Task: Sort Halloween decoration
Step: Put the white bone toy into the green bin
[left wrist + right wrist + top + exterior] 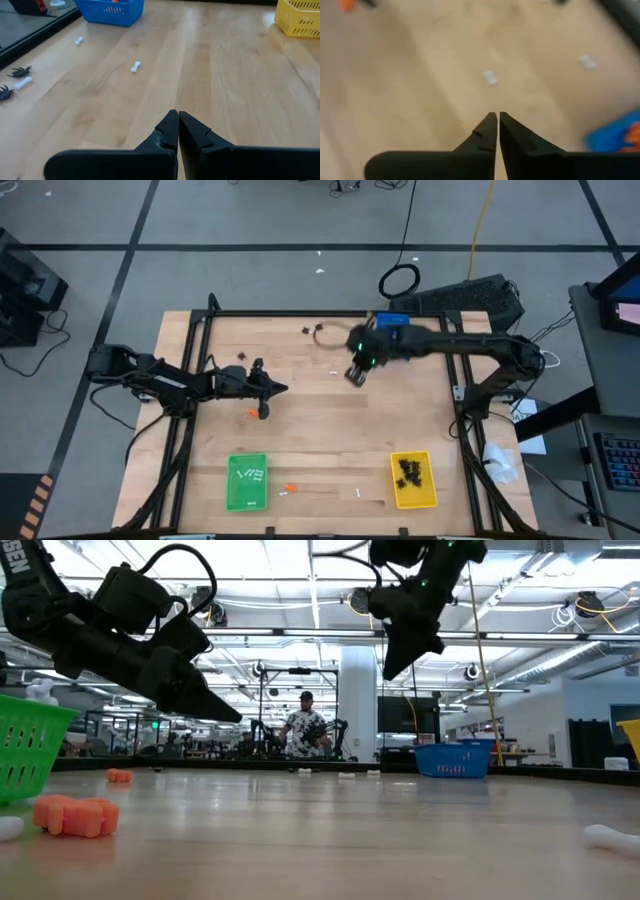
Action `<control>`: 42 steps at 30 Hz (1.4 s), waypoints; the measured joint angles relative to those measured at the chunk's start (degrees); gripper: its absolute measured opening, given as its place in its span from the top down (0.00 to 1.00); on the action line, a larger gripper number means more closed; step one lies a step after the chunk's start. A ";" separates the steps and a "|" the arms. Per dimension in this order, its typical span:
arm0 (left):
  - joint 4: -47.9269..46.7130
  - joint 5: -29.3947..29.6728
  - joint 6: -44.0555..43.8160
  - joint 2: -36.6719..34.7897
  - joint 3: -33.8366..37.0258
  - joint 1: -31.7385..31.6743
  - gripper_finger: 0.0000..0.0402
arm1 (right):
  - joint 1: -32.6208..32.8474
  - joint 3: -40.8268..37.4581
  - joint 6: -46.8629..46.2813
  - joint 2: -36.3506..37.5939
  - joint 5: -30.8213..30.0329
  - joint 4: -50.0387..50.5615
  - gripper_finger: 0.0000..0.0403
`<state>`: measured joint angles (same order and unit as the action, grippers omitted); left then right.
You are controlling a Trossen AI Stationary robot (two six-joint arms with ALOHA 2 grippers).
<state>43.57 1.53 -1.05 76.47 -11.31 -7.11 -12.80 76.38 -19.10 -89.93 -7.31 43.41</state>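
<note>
Standing by the pale wooden table [320, 430], I see both dark arms hanging above the boards, neither carrying anything. The left gripper [280, 388] reaches in from the left side over the middle of the table, its two black fingers [170, 131] pressed tip to tip and clenched on nothing. The right gripper [356, 374] comes from the right and hangs above the centre, a little toward the far edge; its own camera shows its fingers [489, 131] likewise pinched together and empty, well clear of the wood.

The decorations lie scattered. A green rectangular plastic basket [247, 480] near the front edge holds several small white bone-shaped sticks [250, 474], and a yellow rectangular plastic basket [413, 479] to its right holds a cluster of little black spider shapes [408, 470]. A blue plastic basket [392, 319] sits at the far edge, partly under the right arm (what is in it I cannot tell from above). Loose on the boards: a small orange lump [252, 413] just beside the left gripper, another orange piece [292, 487] and a white stick [355, 494] between the two front baskets, and black spiders [306, 331] near the far rail. From table height, a person in a pale shirt [304, 728] stands far back in the room.
</note>
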 joint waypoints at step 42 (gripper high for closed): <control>4.90 -1.35 3.35 0.00 0.00 -0.37 0.98 | 46.09 17.02 -65.31 -28.67 7.58 5.24 0.71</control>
<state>48.47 0.19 2.31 76.47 -11.31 -7.49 33.29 93.39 -84.41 -118.60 0.26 48.64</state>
